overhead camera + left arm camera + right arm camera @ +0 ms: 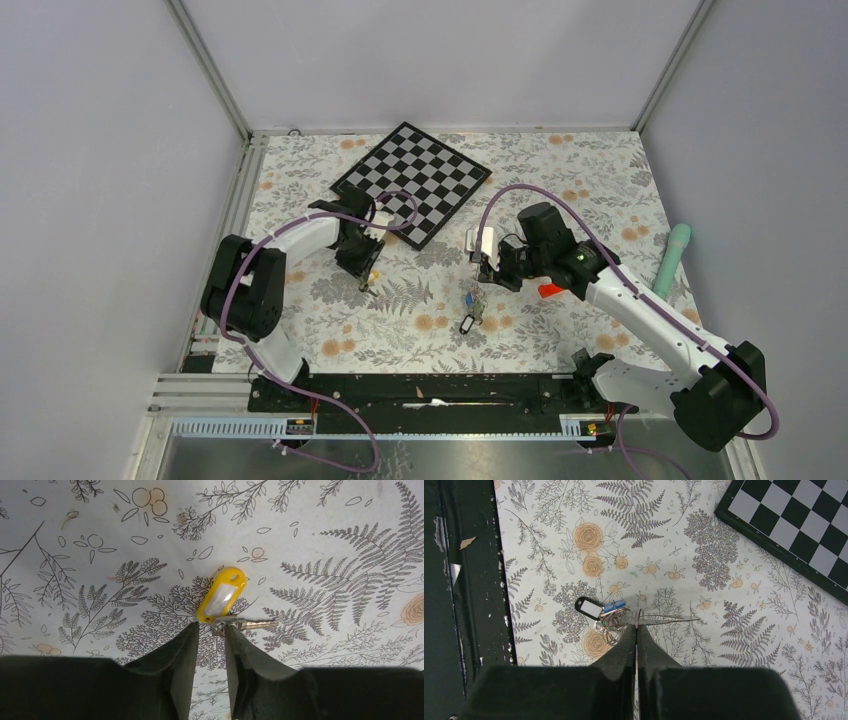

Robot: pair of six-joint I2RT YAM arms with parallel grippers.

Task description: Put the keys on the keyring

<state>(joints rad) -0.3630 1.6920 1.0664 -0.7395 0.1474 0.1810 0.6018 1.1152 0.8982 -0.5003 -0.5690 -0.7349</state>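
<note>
Bright, diffuse light, faint soft shadows (slight glare on the yellow key tag (221, 596)).

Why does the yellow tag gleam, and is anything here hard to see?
Left wrist view: light glares off the clear window of the yellow tag. Right wrist view: the jaws are featureless black, the keyring a thin glint. Top external view: even light, but the keys look tiny.

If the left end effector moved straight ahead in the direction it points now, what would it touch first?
Probably the yellow-tagged key, whose ring lies at the tips of the left end effector; then the tablecloth. Depth is unclear.
</note>
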